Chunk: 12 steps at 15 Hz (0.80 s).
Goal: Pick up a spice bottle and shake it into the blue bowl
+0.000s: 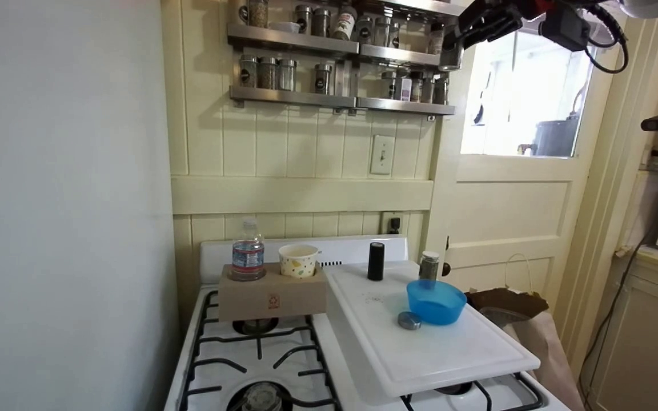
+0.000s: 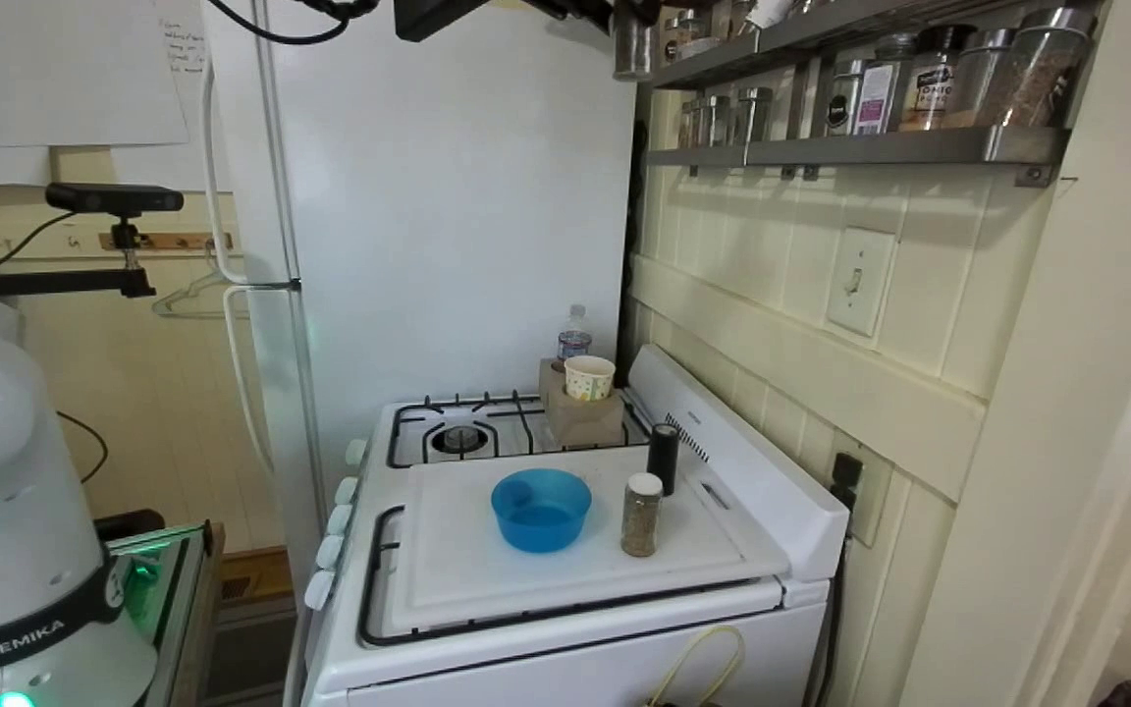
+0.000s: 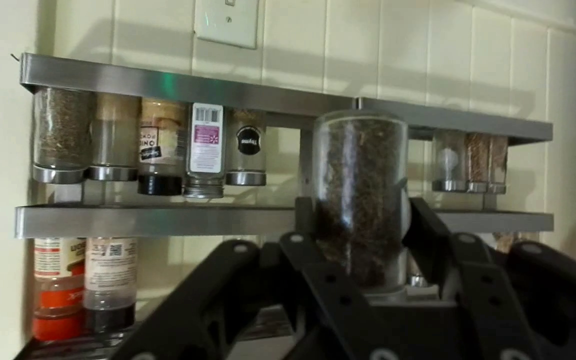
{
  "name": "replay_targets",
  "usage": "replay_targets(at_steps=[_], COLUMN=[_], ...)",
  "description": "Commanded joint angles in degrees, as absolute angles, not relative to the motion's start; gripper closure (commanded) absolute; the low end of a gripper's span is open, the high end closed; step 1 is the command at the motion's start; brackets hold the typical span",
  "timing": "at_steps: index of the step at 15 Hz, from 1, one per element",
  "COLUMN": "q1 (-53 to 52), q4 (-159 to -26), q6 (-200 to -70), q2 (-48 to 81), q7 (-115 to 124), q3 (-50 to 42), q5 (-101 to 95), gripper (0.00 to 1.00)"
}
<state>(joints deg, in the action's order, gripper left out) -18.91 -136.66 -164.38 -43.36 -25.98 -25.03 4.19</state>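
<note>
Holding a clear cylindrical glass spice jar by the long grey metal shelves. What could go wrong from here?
The held jar might slip from the black two-fingered hand, being up at shelf height. It could knock clear glass jars on the shelves; the gap is unclear. Later, the white-topped glass jar near the round blue plastic bowl could get bumped.
</note>
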Motion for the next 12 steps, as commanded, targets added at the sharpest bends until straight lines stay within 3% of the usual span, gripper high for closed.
replay_targets(at_steps=[1,5,6,12], q1=[-20.8,-25.8,-25.8,-18.6], q4=[-135.1,-131.5,-131.4,-121.8], q6=[-164.4,-164.4,-164.4,-168.2], q2=[-43.0,-41.9,-41.8,-27.0], q7=[-26.3,-27.4,-27.4,-26.1], q3=[-27.1,-31.9,-31.8,-30.7], q5=[6.1,8.3,8.4,4.5], gripper=[0.52,0.52,0.77,0.77])
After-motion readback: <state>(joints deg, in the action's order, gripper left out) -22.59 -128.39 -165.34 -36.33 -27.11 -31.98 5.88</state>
